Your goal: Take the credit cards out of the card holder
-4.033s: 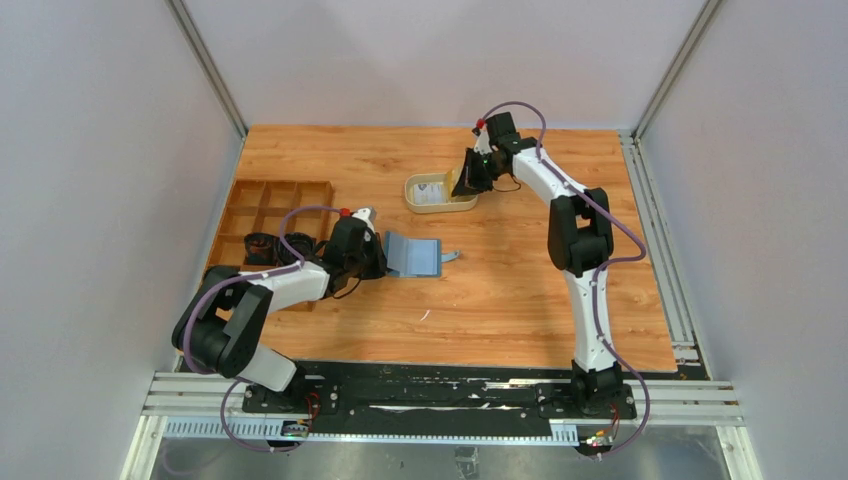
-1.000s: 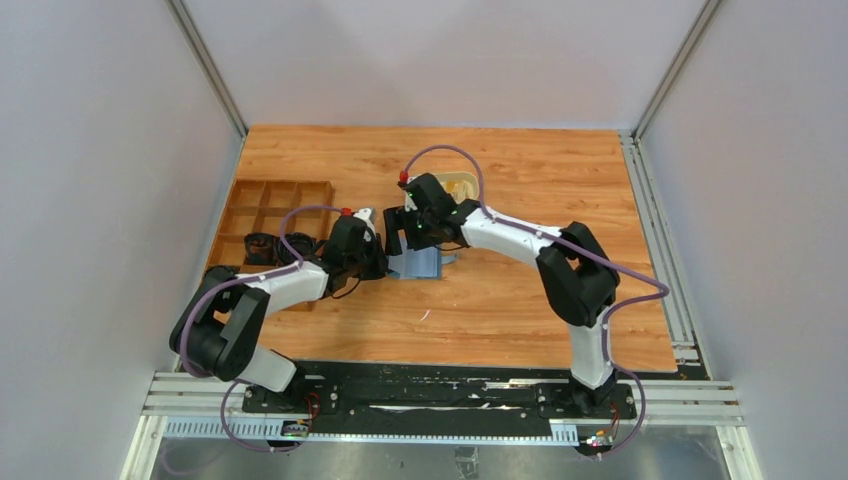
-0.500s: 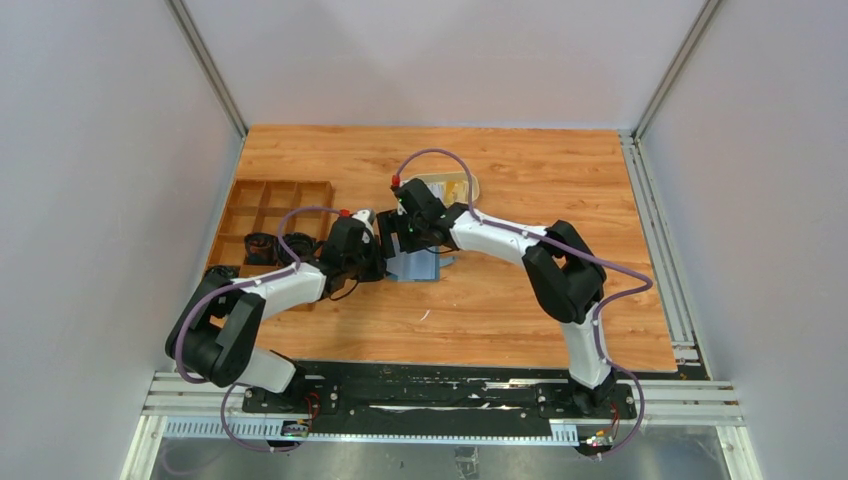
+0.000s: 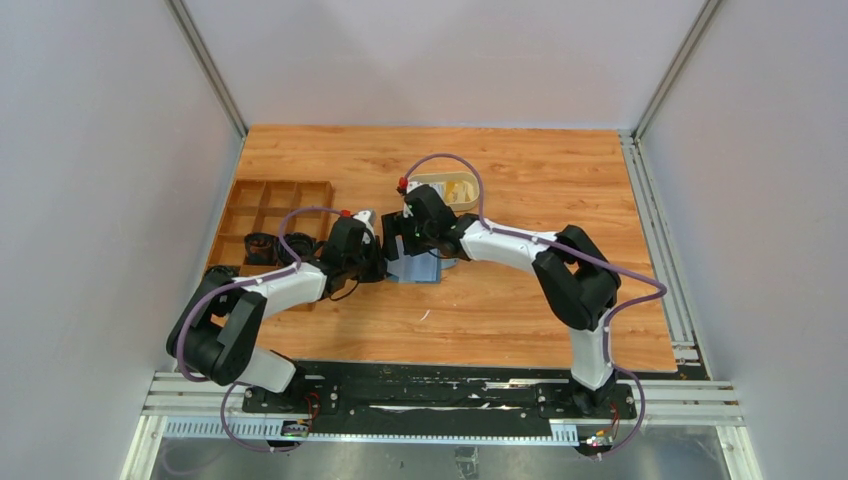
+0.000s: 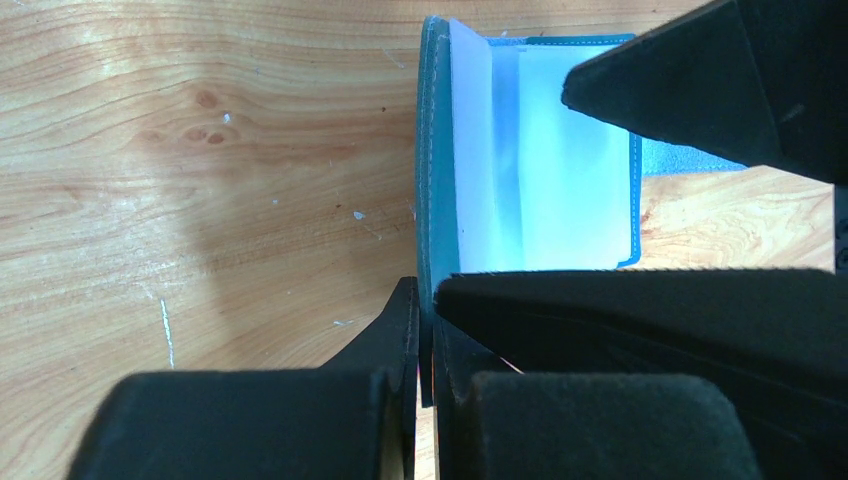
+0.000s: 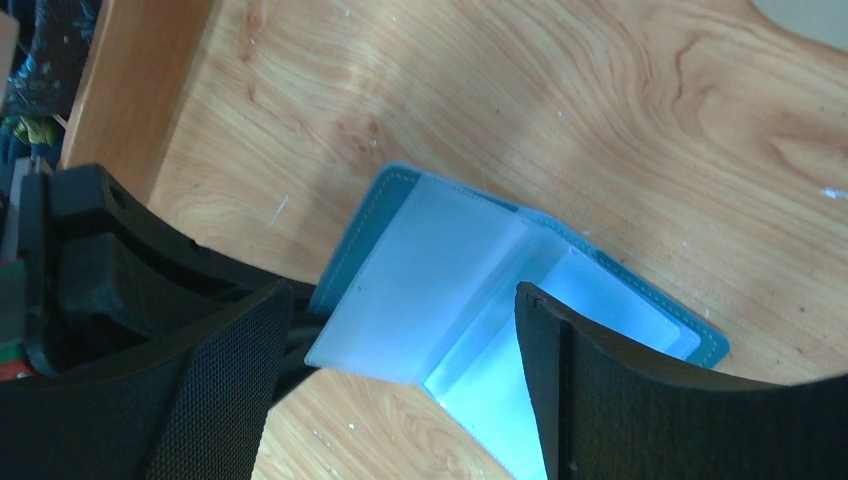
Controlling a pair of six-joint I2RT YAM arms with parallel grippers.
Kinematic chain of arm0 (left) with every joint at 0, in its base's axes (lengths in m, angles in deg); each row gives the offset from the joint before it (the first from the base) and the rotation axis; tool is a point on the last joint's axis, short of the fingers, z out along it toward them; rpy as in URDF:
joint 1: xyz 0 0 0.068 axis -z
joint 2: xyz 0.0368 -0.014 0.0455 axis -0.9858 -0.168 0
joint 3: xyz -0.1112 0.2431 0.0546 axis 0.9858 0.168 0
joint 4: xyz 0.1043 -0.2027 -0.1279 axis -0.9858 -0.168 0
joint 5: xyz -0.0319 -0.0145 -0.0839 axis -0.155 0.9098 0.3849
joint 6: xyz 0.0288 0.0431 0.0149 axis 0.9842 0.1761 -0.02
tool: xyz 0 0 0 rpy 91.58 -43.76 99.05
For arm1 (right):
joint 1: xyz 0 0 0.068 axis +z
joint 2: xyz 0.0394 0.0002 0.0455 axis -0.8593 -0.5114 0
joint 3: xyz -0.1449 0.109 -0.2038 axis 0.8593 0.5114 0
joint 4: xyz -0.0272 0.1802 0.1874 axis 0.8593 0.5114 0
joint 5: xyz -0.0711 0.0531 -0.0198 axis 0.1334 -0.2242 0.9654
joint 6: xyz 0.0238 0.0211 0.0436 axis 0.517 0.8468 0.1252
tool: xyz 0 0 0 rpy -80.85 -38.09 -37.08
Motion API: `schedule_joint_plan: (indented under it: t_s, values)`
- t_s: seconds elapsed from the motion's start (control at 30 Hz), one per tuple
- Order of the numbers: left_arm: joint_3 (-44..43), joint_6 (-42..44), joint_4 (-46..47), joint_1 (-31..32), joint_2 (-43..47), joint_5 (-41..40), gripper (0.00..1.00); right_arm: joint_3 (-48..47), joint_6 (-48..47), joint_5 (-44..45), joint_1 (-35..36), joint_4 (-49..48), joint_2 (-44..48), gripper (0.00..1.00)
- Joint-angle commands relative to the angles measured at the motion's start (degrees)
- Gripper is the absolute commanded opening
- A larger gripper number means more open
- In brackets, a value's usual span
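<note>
The teal-blue card holder [image 4: 422,268] lies open on the table, its pale blue plastic sleeves [image 6: 430,265] facing up. My left gripper [image 4: 378,262] is shut on the edge of its left cover [image 5: 426,250], holding that cover upright. My right gripper [image 6: 400,385] hovers open right over the sleeves, one finger [image 6: 225,380] near the raised flap, the other [image 6: 575,385] over the flat half. It holds nothing. I cannot tell whether credit cards sit inside the sleeves. Pale credit cards [image 4: 452,191] show in the oval beige tray [image 4: 472,190].
A brown wooden compartment box [image 4: 270,203] stands at the left, with dark round items [image 4: 262,245] in its near cells. The right gripper's finger [image 5: 740,80] crowds the wallet's far side. Grey walls close in both sides and the back.
Four seconds ago the right gripper was at the beige tray; it has swung left to the open wallet and is still moving just over it. The left gripper has kept its hold.
</note>
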Motion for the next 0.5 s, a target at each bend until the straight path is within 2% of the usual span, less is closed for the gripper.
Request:
schedule_joint_plan:
  t_s: [0.0, 0.27, 0.47]
  values:
    - [1.4, 1.1, -4.2, 0.3, -0.5, -1.2, 0.0, -2.1, 0.6, -1.1, 0.9, -1.0, -3.3, 0.85]
    - [2.1, 1.0, -4.0, 0.3, -0.4, -1.5, 0.0, 0.0, 0.7, -0.7, 0.9, -1.4, -3.0, 0.85]
    - [1.8, 1.0, -3.8, 0.3, -1.3, -1.1, 0.0, 4.1, 0.7, -1.2, 0.9, -6.3, 0.1, 0.85]
